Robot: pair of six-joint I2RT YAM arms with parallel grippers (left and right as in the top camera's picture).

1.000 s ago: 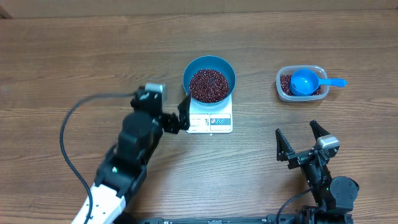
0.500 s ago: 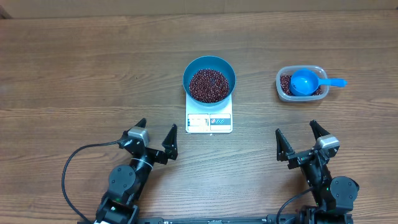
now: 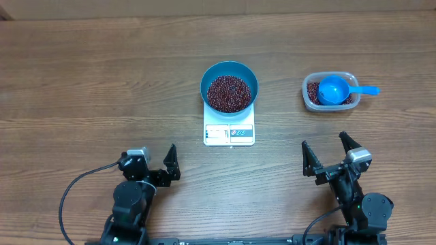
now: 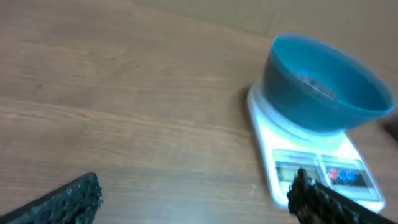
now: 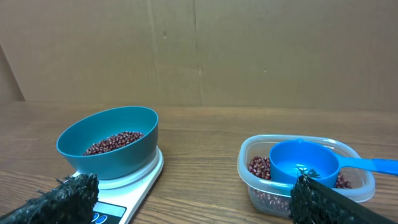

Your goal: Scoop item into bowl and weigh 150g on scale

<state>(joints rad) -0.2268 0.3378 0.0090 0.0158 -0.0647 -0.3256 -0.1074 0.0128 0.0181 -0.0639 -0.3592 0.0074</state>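
Note:
The blue bowl (image 3: 229, 73) stands on the white scale (image 3: 229, 133) in the middle of the table, with dark red-brown beans (image 3: 229, 94) heaped inside. My left gripper (image 3: 154, 163) is open and empty near the front edge, left of the scale and well clear of it. In the left wrist view the bowl (image 4: 323, 87) and scale (image 4: 323, 171) lie ahead to the right. My right gripper (image 3: 324, 151) is open and empty at the front right. The right wrist view shows the bowl (image 5: 109, 149) with beans (image 5: 115, 141) on the scale (image 5: 140, 183).
A clear plastic tub (image 3: 310, 97) holding more beans stands at the back right, with a small blue scoop (image 3: 334, 89) resting in it, handle pointing right. In the right wrist view the tub (image 5: 298, 190) and scoop (image 5: 303, 163) lie just ahead. Bare wood surrounds everything.
My left arm has pulled back from beside the scale's left edge to the front left of the table, jaws still open. The right arm, bowl, scale and tub have not moved.

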